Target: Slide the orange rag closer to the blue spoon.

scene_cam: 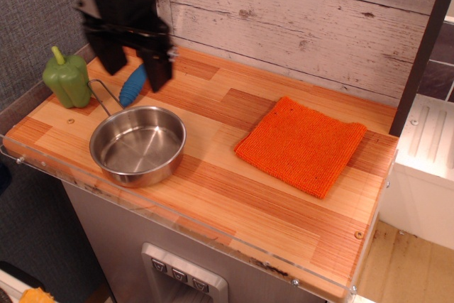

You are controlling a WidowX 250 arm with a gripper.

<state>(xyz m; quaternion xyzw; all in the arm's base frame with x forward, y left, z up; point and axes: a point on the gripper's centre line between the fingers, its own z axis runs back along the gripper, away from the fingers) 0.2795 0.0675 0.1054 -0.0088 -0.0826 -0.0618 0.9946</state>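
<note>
The orange rag [301, 145] lies flat on the right half of the wooden counter, one corner pointing to the back. The blue spoon [133, 84] lies at the back left behind the steel bowl; only part of its blue ribbed handle shows, and its metal bowl is hidden behind my arm. My gripper [135, 69] hangs above the spoon's handle, far to the left of the rag. Its two black fingers are spread apart and hold nothing.
A steel bowl [137, 145] with a wire handle sits at the front left. A green pepper toy [67, 78] stands at the left edge. A white plank wall runs along the back, and a dark post [422, 51] stands at the right.
</note>
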